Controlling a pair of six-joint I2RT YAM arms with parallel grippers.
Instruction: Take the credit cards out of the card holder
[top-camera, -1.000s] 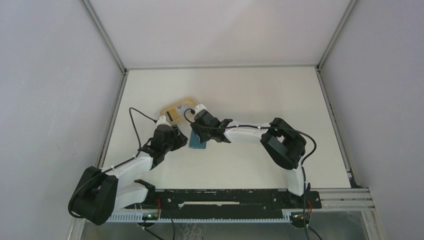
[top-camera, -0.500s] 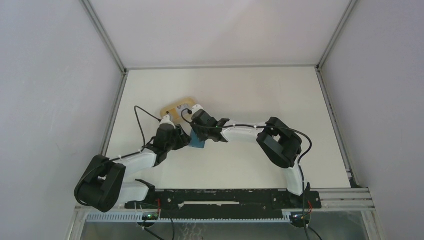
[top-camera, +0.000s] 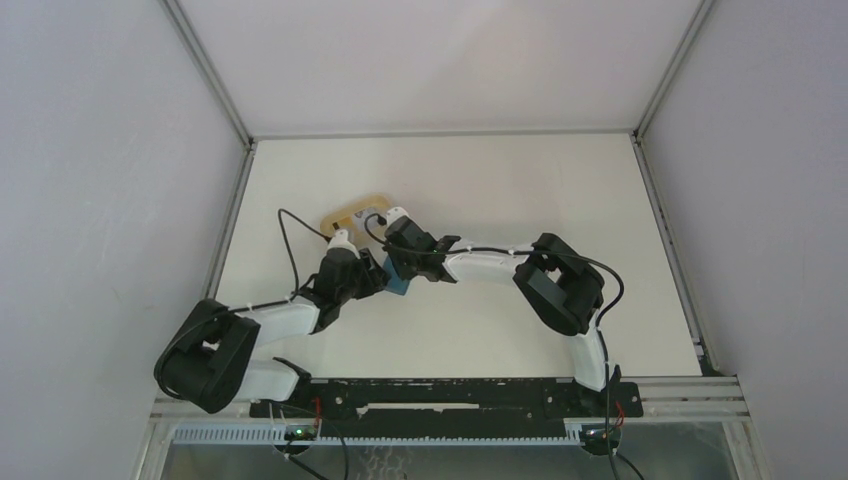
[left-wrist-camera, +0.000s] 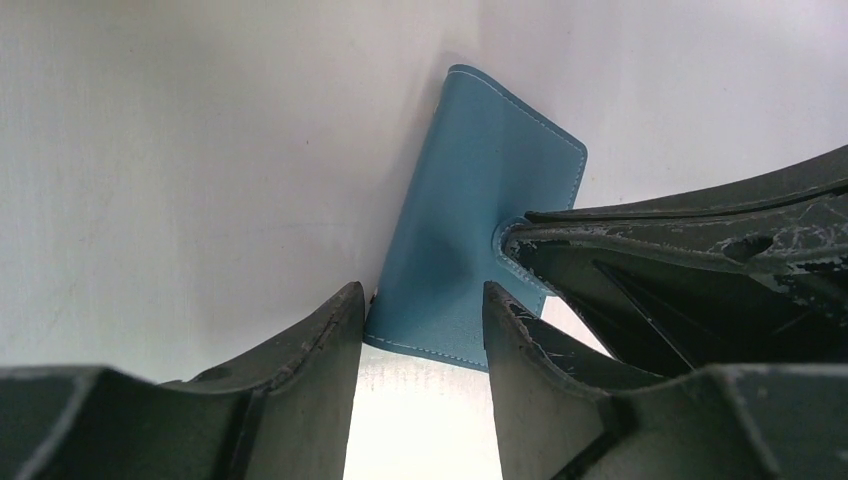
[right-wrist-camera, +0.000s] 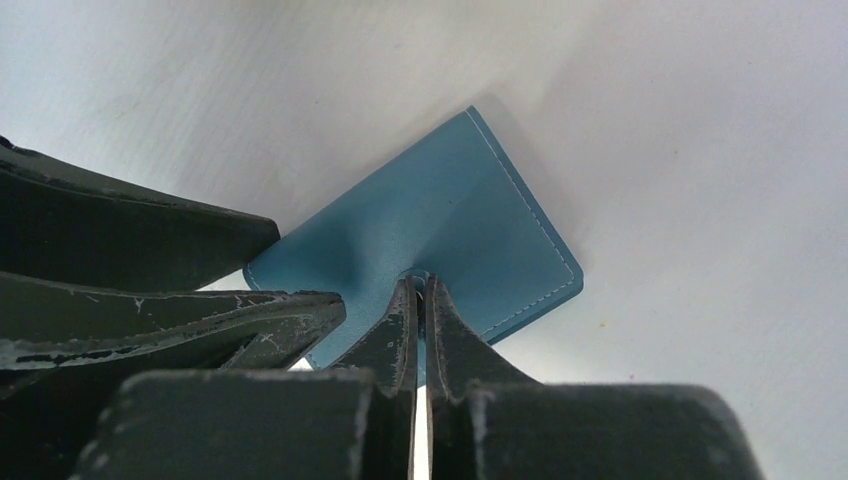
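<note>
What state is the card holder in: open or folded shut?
Folded shut. Both wrist views show only the plain blue outer cover of the card holder, nothing of its inside. The right gripper pinches its closure tab.

Card holder (left-wrist-camera: 470, 200) matt blue grained leatherette, pale stitching; right pincer fingers (right-wrist-camera: 395, 330) scuffed black plastic

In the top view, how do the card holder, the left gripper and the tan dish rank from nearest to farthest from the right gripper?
1. card holder, pinched by the right gripper.
2. left gripper, just to its left, at the holder's edge.
3. tan dish, behind, toward the far left.
</note>
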